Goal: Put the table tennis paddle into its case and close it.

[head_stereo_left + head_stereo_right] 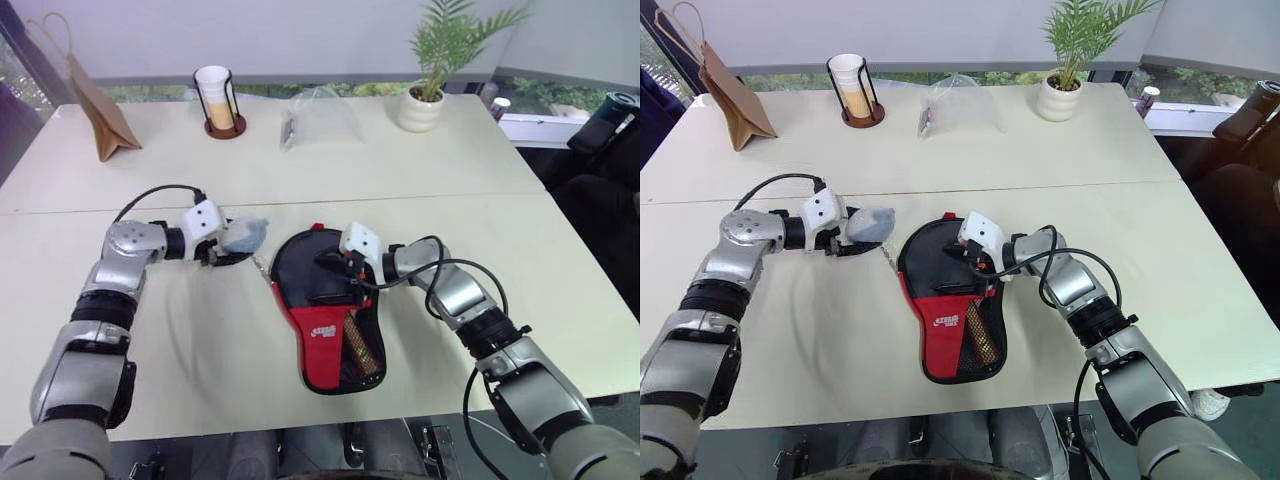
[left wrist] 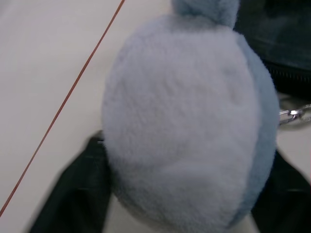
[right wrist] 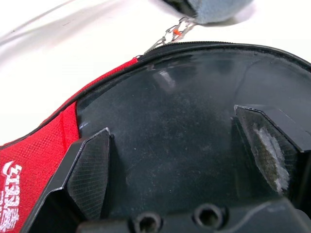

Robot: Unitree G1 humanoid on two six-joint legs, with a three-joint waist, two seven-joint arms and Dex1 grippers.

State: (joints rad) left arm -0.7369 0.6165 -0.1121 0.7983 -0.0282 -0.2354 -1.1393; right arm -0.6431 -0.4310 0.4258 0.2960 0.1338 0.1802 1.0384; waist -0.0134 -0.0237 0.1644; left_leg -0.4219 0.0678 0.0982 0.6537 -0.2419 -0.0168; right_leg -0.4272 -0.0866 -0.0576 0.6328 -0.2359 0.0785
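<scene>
Lying in the case (image 1: 322, 345): the paddle (image 1: 305, 265); right tool (image 1: 350, 276) apart, left tool (image 1: 232, 248) clamping blue-grey plush toy.

Case (image 1: 325, 330) on cream table (image 1: 200, 340)

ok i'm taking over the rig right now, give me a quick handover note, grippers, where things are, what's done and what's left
Left gripper: its black fingers flank the blue-grey plush toy clipped by a small metal chain to the case's zip; grip not confirmed.
Right gripper: fingers open, poised over the round head of the case.
Paddle-shaped black fabric case with red lower panel: flat on the cream table, handle end toward the robot.
Table tennis paddle: none shows outside the case, so it looks inserted.
Done: paddle in the case, apparently.
Left: pull the zip round to close the case.
</scene>
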